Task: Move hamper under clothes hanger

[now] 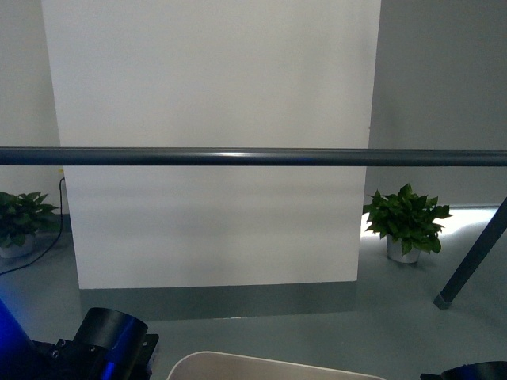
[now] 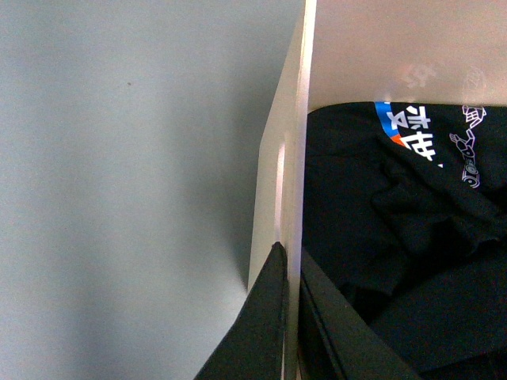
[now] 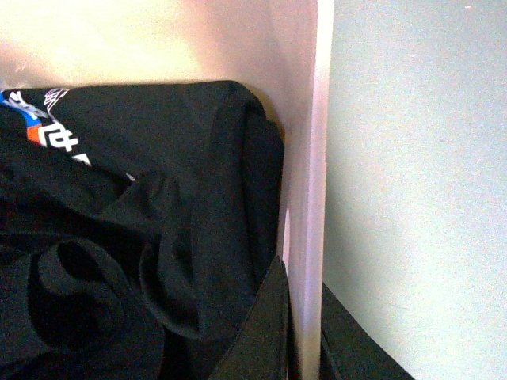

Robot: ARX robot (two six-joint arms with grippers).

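The beige hamper's rim [image 1: 261, 366] shows at the bottom of the front view, near me. The clothes hanger's long dark horizontal bar [image 1: 253, 157] crosses the front view ahead, with a slanted leg [image 1: 474, 261] at the right. My left gripper [image 2: 290, 269] is shut on the hamper's side wall [image 2: 279, 198], one finger outside, one inside. My right gripper [image 3: 303, 277] is shut on the hamper's opposite wall [image 3: 309, 158]. Black clothes with printed lettering [image 2: 396, 237] fill the hamper, also seen in the right wrist view [image 3: 142, 222].
A white wall panel [image 1: 214, 119] with a grey base stands behind the bar. Potted plants stand on the floor at the left [image 1: 20, 222] and right [image 1: 405, 222]. A black cable runs along the left wall. Grey floor [image 2: 119, 198] lies beside the hamper.
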